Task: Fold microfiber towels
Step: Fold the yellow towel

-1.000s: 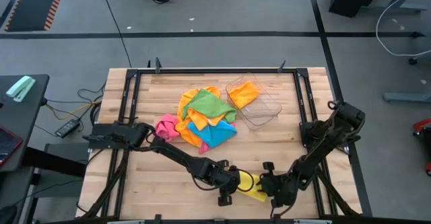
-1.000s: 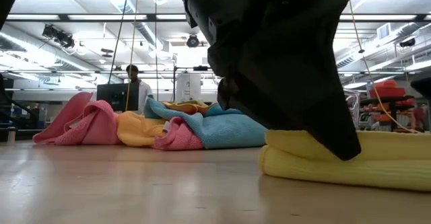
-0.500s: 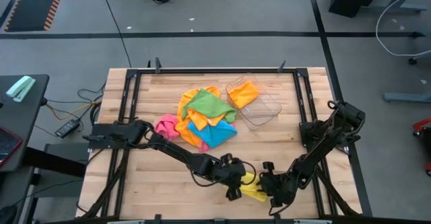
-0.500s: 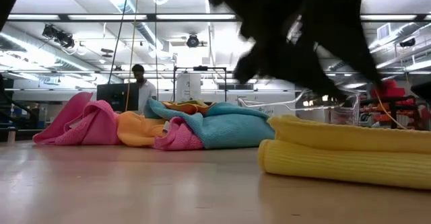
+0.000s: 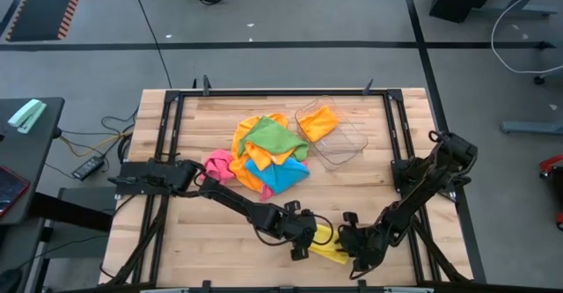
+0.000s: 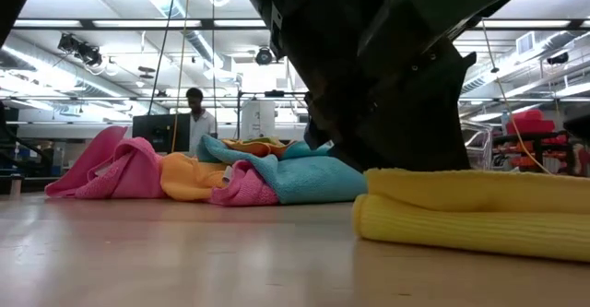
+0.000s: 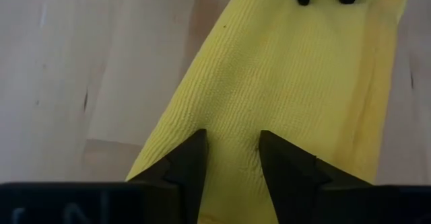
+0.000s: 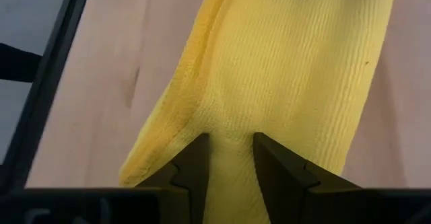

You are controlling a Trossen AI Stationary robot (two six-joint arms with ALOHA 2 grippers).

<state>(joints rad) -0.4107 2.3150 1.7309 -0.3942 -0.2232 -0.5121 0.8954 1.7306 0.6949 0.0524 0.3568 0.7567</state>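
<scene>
Yellow towel (image 5: pixel 327 245): I am seeing it lying folded into a narrow strip near the front edge of the table (image 5: pixel 202 240), between my two grippers.
Left gripper (image 7: pixel 232 146): I am holding it over one end of the yellow towel, fingers (image 7: pixel 192 158) apart with cloth showing in the gap; I cannot tell whether they are pinching it.
Right gripper (image 8: pixel 230 146): I am keeping it at the opposite end of the strip, fingers (image 8: pixel 195 158) a little apart with yellow cloth between them; a grip I cannot confirm.
Towel pile (image 5: pixel 264 157): pink, orange, green and blue cloths are sitting heaped mid-table, well apart from the strip.
Clear tray (image 5: pixel 334 135): it is holding an orange towel (image 5: pixel 318 121) just beside the pile.
Background: a person (image 6: pixel 195 118) is standing far behind the table.
</scene>
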